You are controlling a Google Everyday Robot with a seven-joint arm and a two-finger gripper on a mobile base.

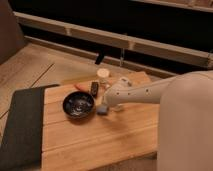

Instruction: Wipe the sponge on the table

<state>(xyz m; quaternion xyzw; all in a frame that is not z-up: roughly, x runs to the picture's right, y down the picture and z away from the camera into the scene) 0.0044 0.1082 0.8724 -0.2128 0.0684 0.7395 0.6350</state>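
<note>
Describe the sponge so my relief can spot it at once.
Start at the wooden table and find the black bowl near its middle. Just right of the bowl in the view, at the gripper, lies the sponge. It is a small grey-blue block, paler than the black object behind it.

**Crowded at the back, open planks at the front**

The pincer [107, 103] sits low over the middle of the worktop [100, 145], right at the sponge [102, 110]. On the mat side, the black bowl [78, 105] stands just beside the sponge and blocks a sweep that way. Behind them a small black block [94, 88], an orange thing [81, 87] and a pale cup [104, 75] cluster near the far edge. The near planks lie bare and passable. The dark mat [22, 125] lies flat along one side.
</note>
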